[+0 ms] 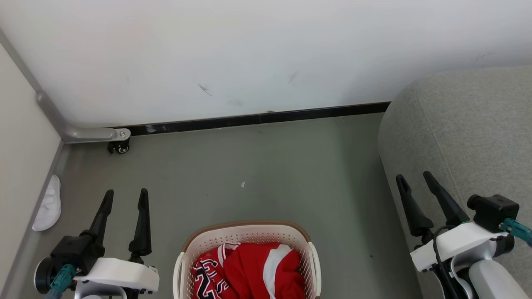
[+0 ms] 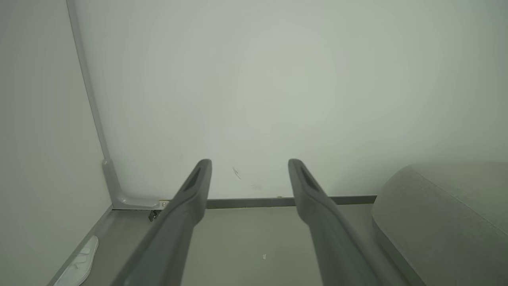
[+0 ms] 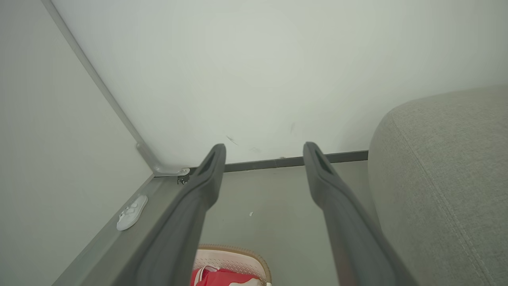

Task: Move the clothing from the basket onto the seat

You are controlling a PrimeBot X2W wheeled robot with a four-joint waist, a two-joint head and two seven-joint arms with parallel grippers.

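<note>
Red clothing (image 1: 253, 270) lies heaped in the basket (image 1: 249, 227), near centre on the floor, and nothing is on the seat (image 1: 469, 133) at right yet. My left fingers (image 1: 143, 195) and right fingers (image 1: 402, 183) stand wide and empty, so I judge the first reach down comes next. The head view gives the lettering; the right wrist view gives a red edge.

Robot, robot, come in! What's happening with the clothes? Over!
Both open, empty: left pincer, right pincer. Red clothes in basket, none on sofa yet. Way to sofa looks open; slipper off by left wall.
</note>
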